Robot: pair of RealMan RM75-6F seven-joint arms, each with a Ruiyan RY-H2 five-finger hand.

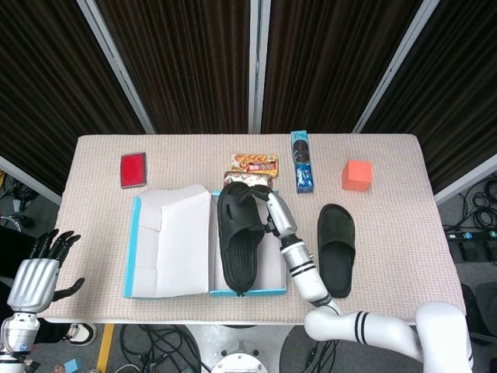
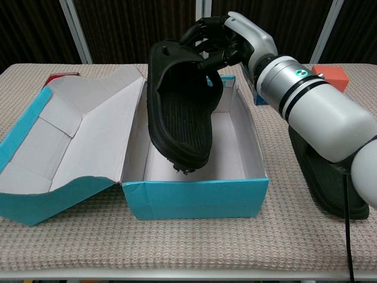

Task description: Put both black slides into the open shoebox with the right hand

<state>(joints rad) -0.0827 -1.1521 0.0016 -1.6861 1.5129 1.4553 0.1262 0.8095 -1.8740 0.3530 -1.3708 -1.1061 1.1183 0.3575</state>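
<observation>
My right hand [image 1: 273, 211] [image 2: 231, 40] grips one black slide [image 1: 238, 235] [image 2: 181, 109] by its strap and holds it tilted, heel down, over the open shoebox [image 1: 269, 291] [image 2: 194, 197]. The slide's heel is still above the box. The second black slide [image 1: 336, 248] [image 2: 330, 183] lies flat on the table to the right of the box, partly hidden by my forearm in the chest view. My left hand [image 1: 39, 268] hangs off the table's left front corner, fingers apart, holding nothing.
The box lid [image 1: 167, 241] [image 2: 65, 150] lies open to the left. Behind the box are snack packets [image 1: 255, 165], a blue biscuit pack [image 1: 301, 159] [image 2: 258, 75], a red wallet [image 1: 133, 169] and an orange cube [image 1: 357, 175].
</observation>
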